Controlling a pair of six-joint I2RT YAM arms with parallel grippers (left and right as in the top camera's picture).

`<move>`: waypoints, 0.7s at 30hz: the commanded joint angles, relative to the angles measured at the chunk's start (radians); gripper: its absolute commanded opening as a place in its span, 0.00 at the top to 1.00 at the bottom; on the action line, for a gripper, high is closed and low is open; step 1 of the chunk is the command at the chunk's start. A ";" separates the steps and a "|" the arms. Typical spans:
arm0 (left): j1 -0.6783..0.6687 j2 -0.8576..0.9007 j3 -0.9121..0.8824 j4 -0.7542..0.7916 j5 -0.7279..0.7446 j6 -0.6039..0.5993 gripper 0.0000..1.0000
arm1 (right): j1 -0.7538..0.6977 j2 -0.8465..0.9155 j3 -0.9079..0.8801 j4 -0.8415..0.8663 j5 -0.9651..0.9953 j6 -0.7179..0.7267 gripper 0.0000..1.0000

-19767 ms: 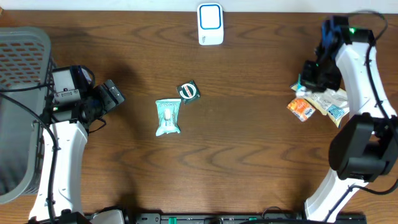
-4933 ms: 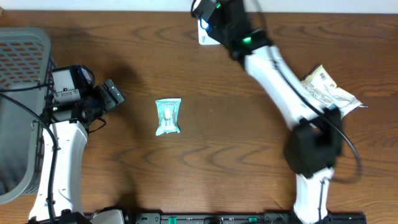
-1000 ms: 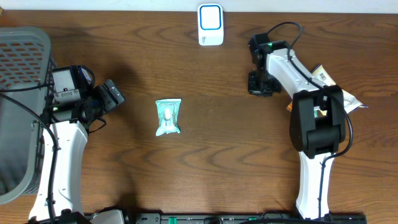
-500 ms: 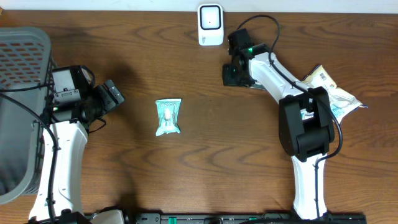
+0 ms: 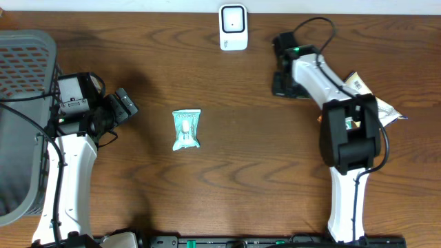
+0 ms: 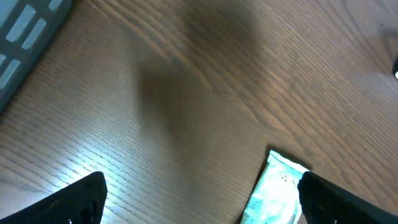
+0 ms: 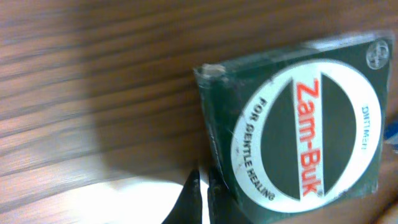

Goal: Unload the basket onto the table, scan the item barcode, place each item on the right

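Close up, the right pincer (image 7: 198, 199) is closed on the edge of a dark green square Zam-Buk box (image 7: 298, 130); the left pincer (image 5: 126, 103) gapes wide.

Counter (image 5: 241, 172): brown wood, clear grain, soft sheen.
Zam-Buk box (image 7: 298, 137): smooth, glossy green print.
Sachet (image 5: 186, 129): crinkled, shiny teal film.
Basket (image 5: 27, 48): matt grey plastic.
Scanner (image 5: 233, 26): smooth white plastic.

Open table (image 5: 248, 158) mid-field; obstacles: teal packet (image 5: 186, 129) centre-left, basket (image 5: 27, 55) far left, scanner (image 5: 233, 27) at rear edge.
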 commanded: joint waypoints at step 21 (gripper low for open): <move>0.004 0.000 0.004 -0.003 -0.010 0.009 0.02 | 0.088 -0.262 -0.007 -0.021 -0.542 -0.264 0.01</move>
